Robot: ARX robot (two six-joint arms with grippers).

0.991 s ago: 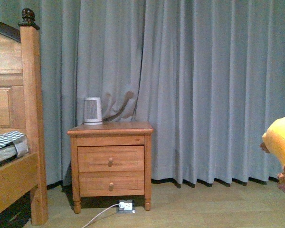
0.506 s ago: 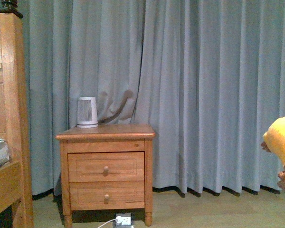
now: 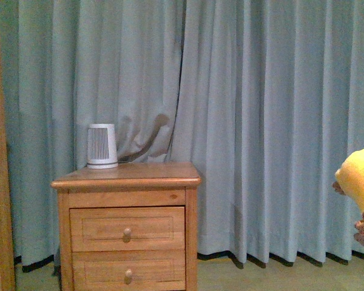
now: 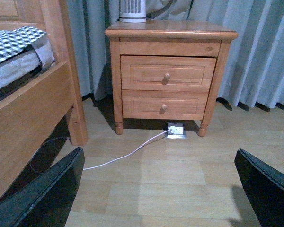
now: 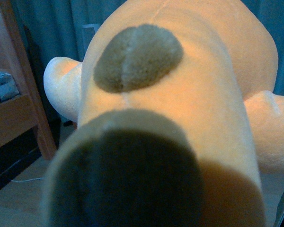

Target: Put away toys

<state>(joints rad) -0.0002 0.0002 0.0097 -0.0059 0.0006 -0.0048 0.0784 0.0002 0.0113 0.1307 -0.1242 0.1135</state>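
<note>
The orange-yellow plush toy (image 5: pixel 180 94) fills the right wrist view, with a brown foot pad close to the lens and another brown patch further up its body. My right gripper is shut on it, its fingers hidden behind the plush. The toy also shows at the right edge of the front view (image 3: pixel 359 182), held above the floor. My left gripper (image 4: pixel 161 189) is open and empty, its two black fingers (image 4: pixel 42 194) spread wide above the wooden floor in front of a nightstand.
A wooden nightstand (image 3: pixel 127 224) with two drawers stands against grey-blue curtains (image 3: pixel 261 121), a small white heater (image 3: pixel 102 147) on top. It also shows in the left wrist view (image 4: pixel 168 71), with a power strip (image 4: pixel 176 130) and white cable beneath. A wooden bed frame (image 4: pixel 23 109) stands left.
The front view has shifted closer and to the right: the nightstand looms larger and lower, the bedpost slid to the left edge. The plush toy stays at the right edge.
</note>
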